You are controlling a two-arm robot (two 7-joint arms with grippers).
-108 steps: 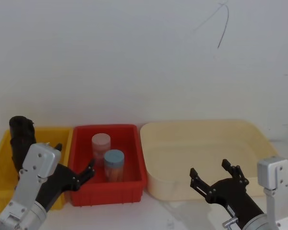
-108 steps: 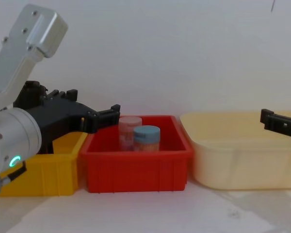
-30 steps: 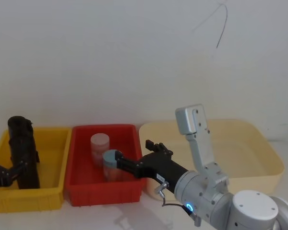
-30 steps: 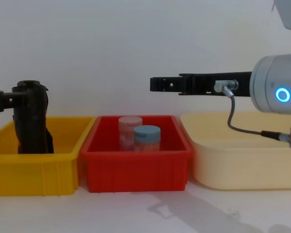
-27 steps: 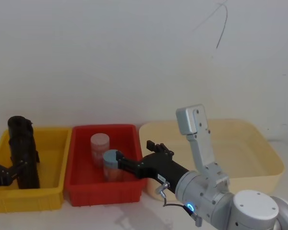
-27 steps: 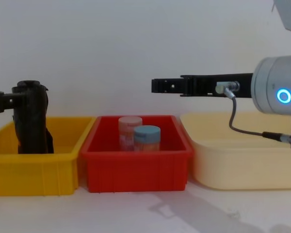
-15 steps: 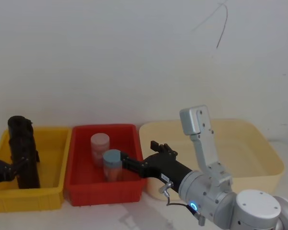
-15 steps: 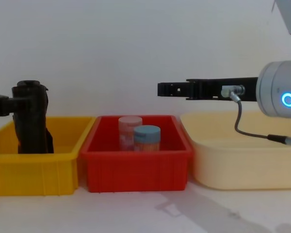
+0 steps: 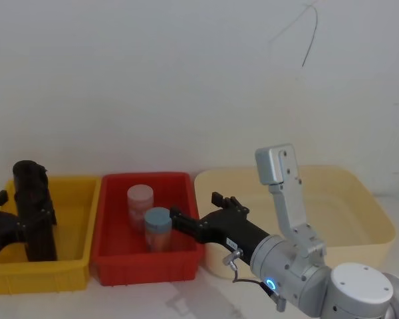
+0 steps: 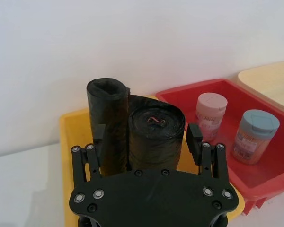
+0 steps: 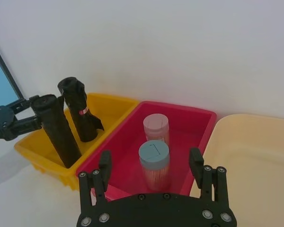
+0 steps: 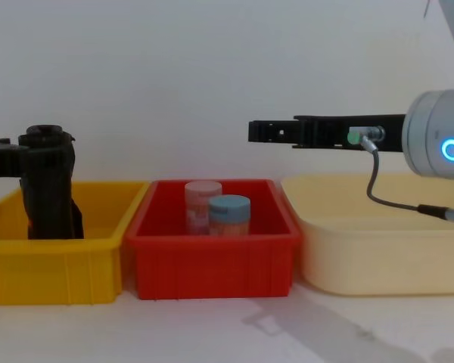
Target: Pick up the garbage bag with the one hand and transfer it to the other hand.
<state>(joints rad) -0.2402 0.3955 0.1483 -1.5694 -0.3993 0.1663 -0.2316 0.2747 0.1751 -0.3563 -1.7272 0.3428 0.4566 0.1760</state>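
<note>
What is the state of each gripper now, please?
Left gripper: open, around the black roll, not clamped.
Right gripper: open, holding nothing.

No word or number could be read anywhere. The pink-lidded jar and the blue-lidded jar, both standing in the red bin, each bore a pale printed label on its side, but the print was too small to make out. One black roll in the yellow bin wore a small red-and-white tag about halfway up, and whatever stood on it was likewise illegible.
</note>
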